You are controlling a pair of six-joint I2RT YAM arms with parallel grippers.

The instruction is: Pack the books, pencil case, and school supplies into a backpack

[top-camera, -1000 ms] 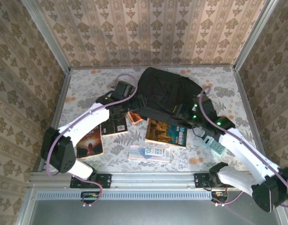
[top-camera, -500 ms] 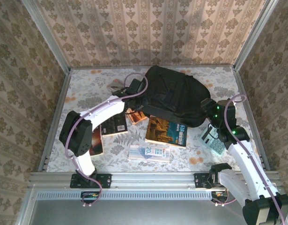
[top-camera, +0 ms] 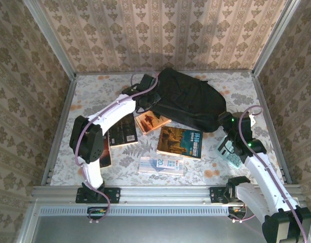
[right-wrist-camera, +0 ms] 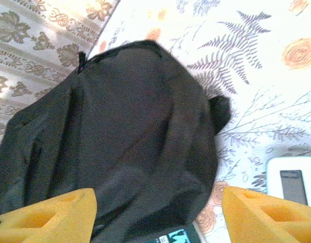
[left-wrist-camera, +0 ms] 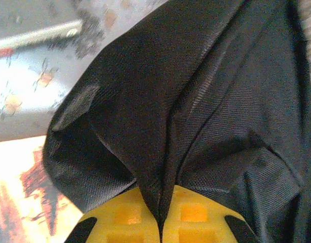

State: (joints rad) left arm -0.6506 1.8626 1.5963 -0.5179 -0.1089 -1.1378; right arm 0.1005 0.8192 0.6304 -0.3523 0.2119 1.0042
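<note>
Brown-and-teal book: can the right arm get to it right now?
Probably yes: the right gripper is open and empty near the brown-and-teal book, which lies flat and uncovered; the backpack crowds only its far edge.

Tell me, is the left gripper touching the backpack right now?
Touching. The left wrist view shows the left gripper shut on a fold of the backpack, with the black fabric pinched in its closed jaws.

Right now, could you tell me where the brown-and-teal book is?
In the top view, the brown-and-teal book lies mid-table, on the near side of the backpack, right of the orange book.
</note>
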